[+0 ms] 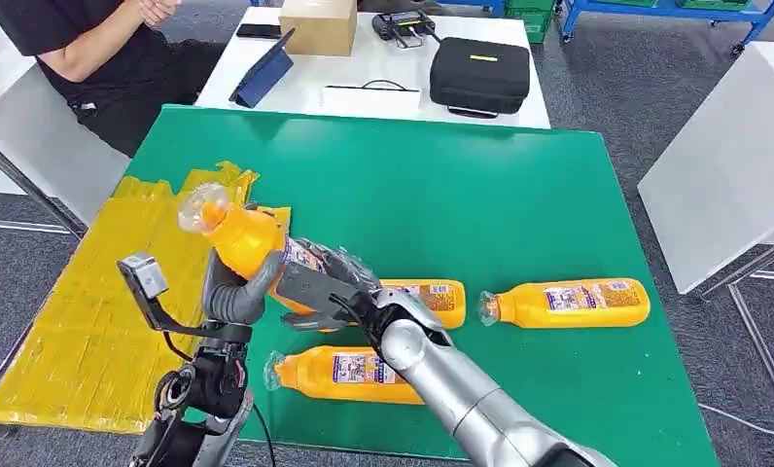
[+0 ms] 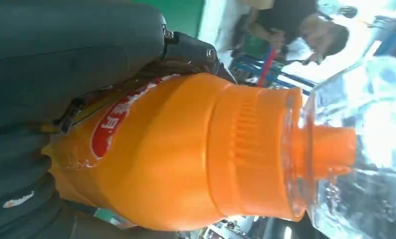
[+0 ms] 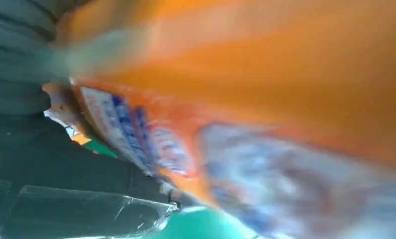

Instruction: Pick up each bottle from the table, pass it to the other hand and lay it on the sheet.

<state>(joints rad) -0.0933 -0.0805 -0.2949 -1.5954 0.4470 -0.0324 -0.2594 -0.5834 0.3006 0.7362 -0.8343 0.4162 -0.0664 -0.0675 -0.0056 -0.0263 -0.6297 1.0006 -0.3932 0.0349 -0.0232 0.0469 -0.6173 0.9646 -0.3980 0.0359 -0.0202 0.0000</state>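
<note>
We see both robot hands on one orange bottle [image 1: 250, 242], held up above the green counter [image 1: 480, 195], tilted, clear cap pointing up and toward the yellow sheet [image 1: 91, 311]. The left robot hand [image 1: 239, 292] wraps the bottle near its shoulder, thumb and fingers closed round it; in the left wrist view the bottle [image 2: 186, 149] sits against the grey palm with a dark fingertip over its far side. The right robot hand [image 1: 330, 282] is open at the bottle's labelled lower half on the other side, letting go. The right wrist view is blurred: orange body and blue-and-white label [image 3: 136, 134] close to the lens, grey hand parts at the edge, green counter beyond.

Three more orange bottles lie on their sides on the counter: one [image 1: 344, 373] nearest us, cap toward the sheet, partly under the right arm; one [image 1: 432, 297] behind the right wrist, mostly hidden; one [image 1: 568, 303] further right, lying apart, cap pointing left.

The yellow sheet covers the left part of the counter, crinkled at its far edge. A person [image 1: 91, 49] in a dark top sits at the far left. Behind the counter stands a white table [image 1: 383, 68] with a black case [image 1: 480, 73], a cardboard box [image 1: 318, 24] and a tablet [image 1: 263, 73].
</note>
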